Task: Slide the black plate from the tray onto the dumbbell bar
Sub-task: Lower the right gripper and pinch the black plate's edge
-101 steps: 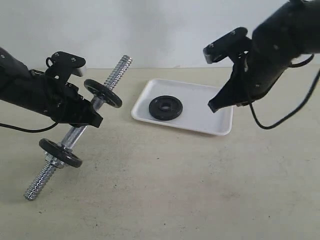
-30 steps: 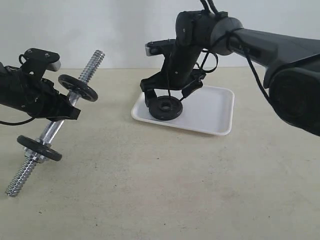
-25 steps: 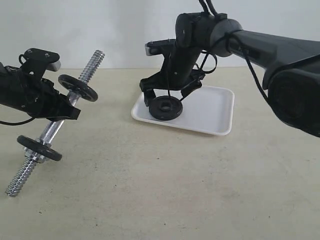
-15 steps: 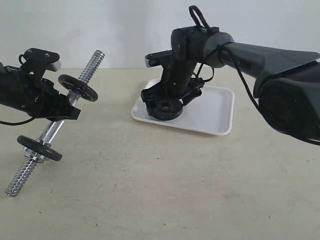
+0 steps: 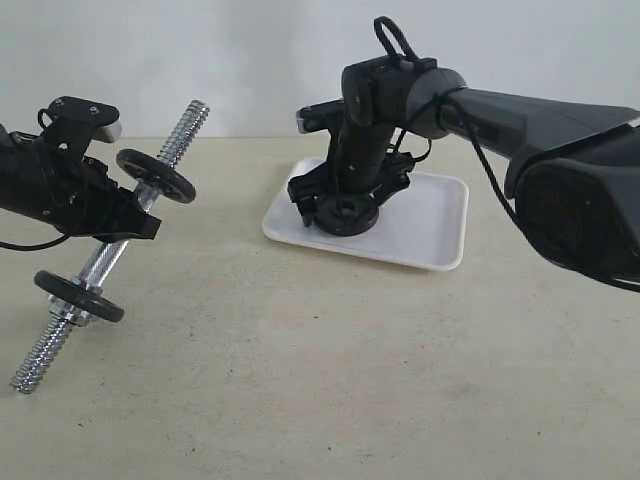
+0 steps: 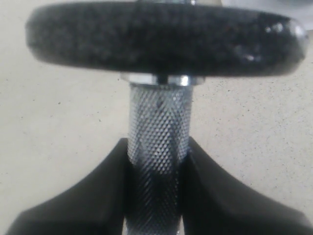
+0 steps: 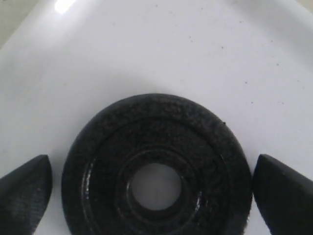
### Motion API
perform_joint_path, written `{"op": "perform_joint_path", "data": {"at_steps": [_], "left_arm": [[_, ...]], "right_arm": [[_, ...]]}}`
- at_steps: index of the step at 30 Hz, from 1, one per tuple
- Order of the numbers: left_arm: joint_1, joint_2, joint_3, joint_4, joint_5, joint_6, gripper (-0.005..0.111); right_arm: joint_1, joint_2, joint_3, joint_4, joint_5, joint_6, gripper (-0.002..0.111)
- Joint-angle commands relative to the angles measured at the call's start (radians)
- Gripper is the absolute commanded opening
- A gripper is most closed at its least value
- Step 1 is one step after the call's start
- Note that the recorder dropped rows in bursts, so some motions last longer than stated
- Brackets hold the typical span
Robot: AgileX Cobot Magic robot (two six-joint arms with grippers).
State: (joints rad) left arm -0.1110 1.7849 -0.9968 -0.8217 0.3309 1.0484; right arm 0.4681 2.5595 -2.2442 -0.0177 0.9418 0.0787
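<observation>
The left pincer [image 6: 157,166] clamped the dumbbell bar's [image 5: 100,262] knurled middle, holding a bare threaded end up to receive the black plate [image 7: 98,171], which lay flat in the tray [image 5: 425,225] between the wide-open, empty right pincer's [image 5: 347,200] tips, seemingly placed to close on its rim.

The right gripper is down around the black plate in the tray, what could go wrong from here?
The right gripper stands open astride the black plate, which lies flat in the tray; closing may catch only its thin rim, so it could slip or tip on lifting. The dumbbell bar is tilted in the left gripper; the plate's hole may snag on the thread.
</observation>
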Motion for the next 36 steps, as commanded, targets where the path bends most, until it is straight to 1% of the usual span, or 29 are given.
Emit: {"op": "perform_joint_path", "data": {"at_steps": [1, 5, 8, 18, 30, 36], "left_arm": [[0.001, -0.062, -0.034, -0.051, -0.066, 0.0, 0.004], [0.001, -0.062, -0.034, -0.051, -0.066, 0.0, 0.004], [0.001, -0.062, -0.034, -0.049, -0.066, 0.0, 0.004], [0.001, -0.062, -0.034, -0.049, -0.066, 0.0, 0.004], [0.001, -0.062, -0.034, -0.049, -0.066, 0.0, 0.004], [0.001, -0.062, -0.034, -0.049, -0.066, 0.0, 0.004]], "right_arm": [[-0.005, 0.001, -0.002, 0.018, -0.021, 0.001, 0.104], [-0.005, 0.001, -0.002, 0.029, 0.0, 0.001, 0.104], [-0.005, 0.001, -0.002, 0.012, 0.055, -0.036, 0.104], [-0.005, 0.001, -0.001, 0.018, 0.067, -0.032, 0.104], [-0.005, 0.001, -0.001, 0.008, 0.027, -0.023, 0.104], [-0.005, 0.001, -0.001, -0.043, 0.019, 0.028, 0.104]]}}
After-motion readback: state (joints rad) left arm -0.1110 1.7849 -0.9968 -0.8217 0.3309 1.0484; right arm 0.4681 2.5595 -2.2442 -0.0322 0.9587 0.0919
